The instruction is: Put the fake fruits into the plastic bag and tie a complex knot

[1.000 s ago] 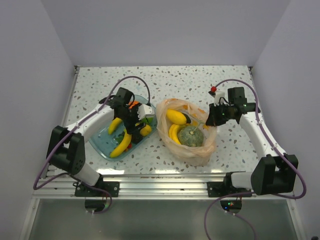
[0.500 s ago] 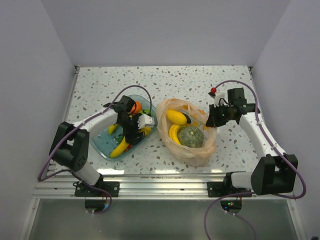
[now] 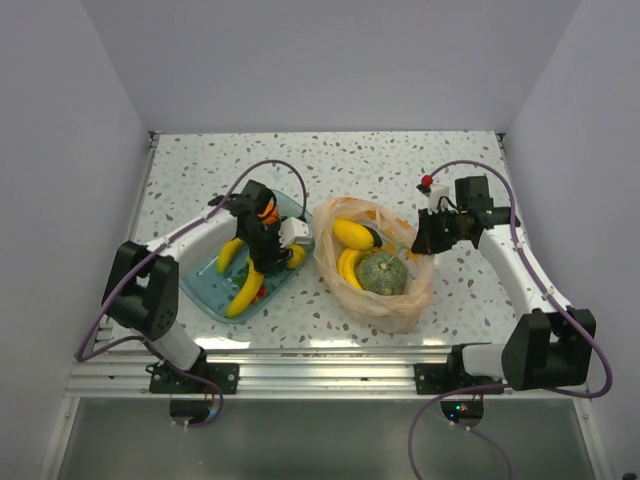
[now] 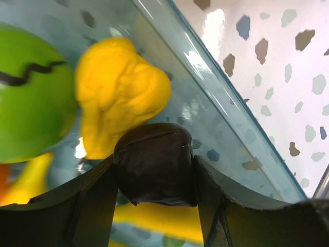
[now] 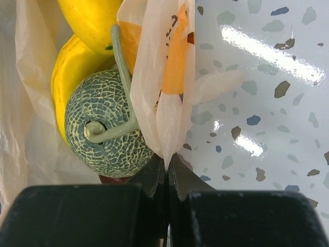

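Note:
My left gripper [image 4: 154, 170] is shut on the dark plum [image 4: 154, 162] over the clear blue tray [image 3: 205, 295]. Under it in the tray lie a small yellow piece [image 4: 121, 92], a green ball [image 4: 31, 95] and a banana [image 3: 243, 292]; an orange [image 3: 266, 211] shows beside the wrist. The peach-orange plastic bag [image 3: 400, 300] stands open at the table's middle with two bananas [image 3: 352, 235] and the grey-green melon [image 3: 380, 272] inside. My right gripper [image 5: 167, 164] is shut on the bag's right rim [image 5: 164, 92] and holds it up. No knot shows.
The tray's right wall [image 4: 226, 98] runs close beside my left fingers. Speckled tabletop [image 5: 257, 92] lies right of the bag. White walls enclose the back and both sides.
My left gripper has shifted slightly down inside the tray, with the plum between its fingers. The right arm and the bag have not moved.

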